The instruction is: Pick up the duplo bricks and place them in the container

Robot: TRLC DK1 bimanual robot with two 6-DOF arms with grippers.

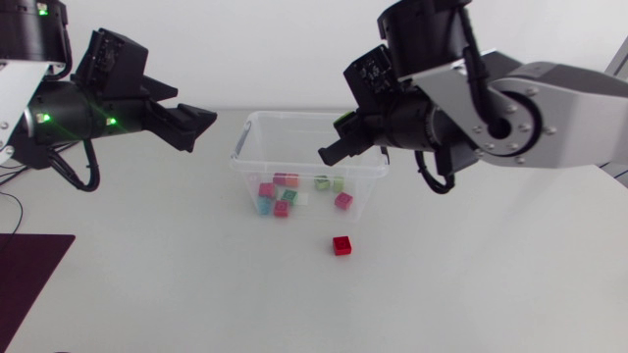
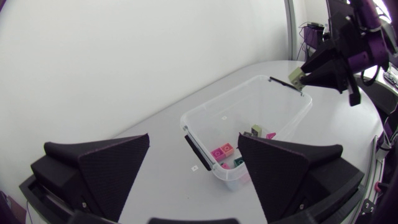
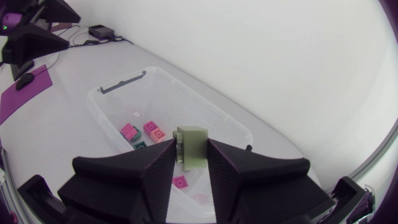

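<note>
— Where's the pale green plastic duplo brick (image 3: pixel 194 144)?
— Clamped between the fingers of the right pincer (image 1: pixel 329 154), hanging above the clear plastic container (image 1: pixel 242 137), seemingly over its middle.
— And the left pincer (image 2: pixel 194 140)?
— Spread wide, holding nothing, off to the container's side.
— Others?
— Small pink and green bricks (image 1: pixel 280 191) lie inside; one red brick (image 1: pixel 340 245) sits on the white table (image 1: pixel 471 275) just outside it.

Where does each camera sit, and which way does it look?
Head view: fixed above the table, looking down on clear container, red duplo brick, left arm and right arm.
Left wrist view: on the left arm, facing the container past the open left gripper.
Right wrist view: on the right arm, above the container; right gripper shut on a pale green brick.
Shared: all show the container.
</note>
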